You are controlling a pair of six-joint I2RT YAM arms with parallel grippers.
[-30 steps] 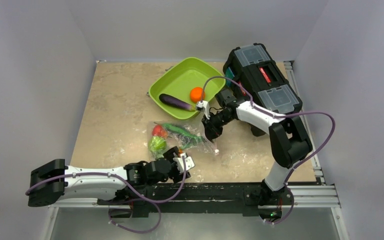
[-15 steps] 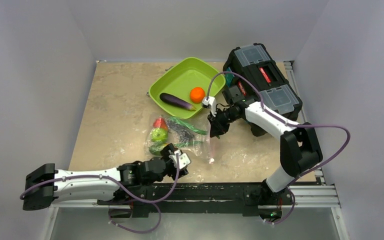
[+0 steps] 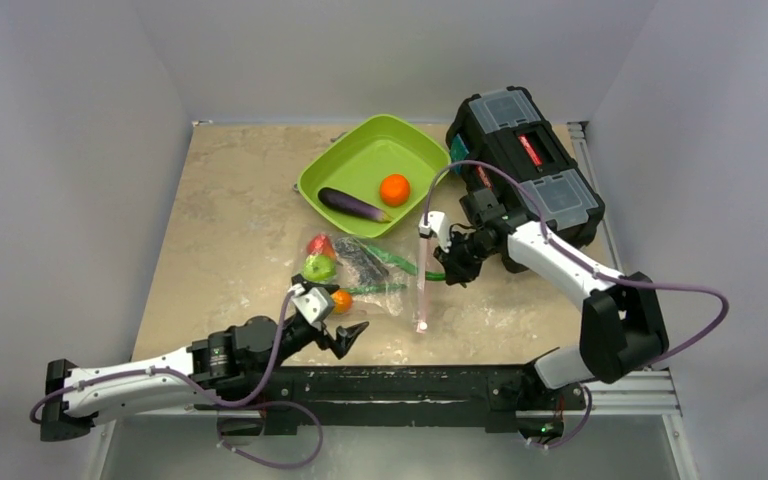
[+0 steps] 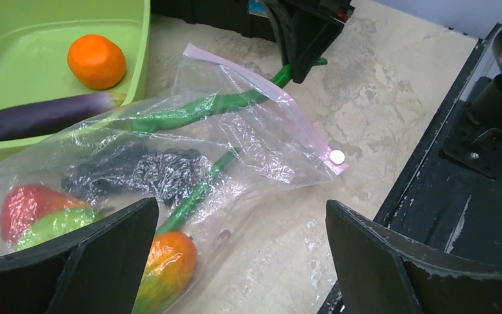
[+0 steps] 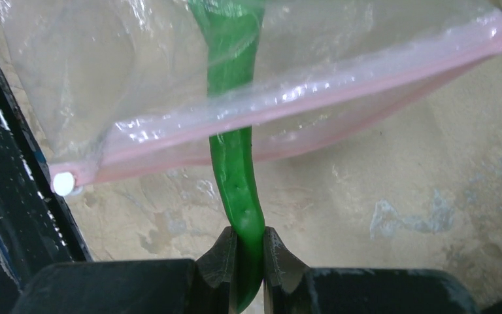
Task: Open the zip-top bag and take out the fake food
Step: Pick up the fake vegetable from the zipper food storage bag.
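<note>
The removal step is in hand. The green pod (image 5: 240,190) is pinched by its tip between the pressed-together fingers of the right gripper (image 5: 250,241). Its lower length is seen outside the pink zip strip (image 5: 314,98), while the rest lies under the clear plastic of the zip-top bag (image 3: 365,280). The mouth is therefore judged to be open, at least where the pod crosses it.

The bag lies flat on the table (image 3: 230,220), just beside the near rim of the lime-green tray (image 3: 360,148), with its mouth turned toward the right arm. A white slider (image 4: 335,156) sits at the strip's near end. Inside the bag are seen a red strawberry (image 4: 26,203), a green fruit (image 4: 52,226), dark grapes (image 4: 137,173), a thin green stalk (image 4: 193,196) and an orange-yellow fruit (image 4: 167,261). A purple eggplant (image 3: 353,204) and an orange (image 3: 394,189) lie in the tray, so two pieces are judged already removed.

The left gripper (image 4: 242,204) is spread wide with nothing held, poised at the bag's near edge. No contact can be made out.

For the next move, the pod needs to be drawn out along its own length until the strip is cleared, then carried to the tray. Since the bag is not pinned, it may be dragged along, so a hold on it by the left gripper would be called for.
</note>
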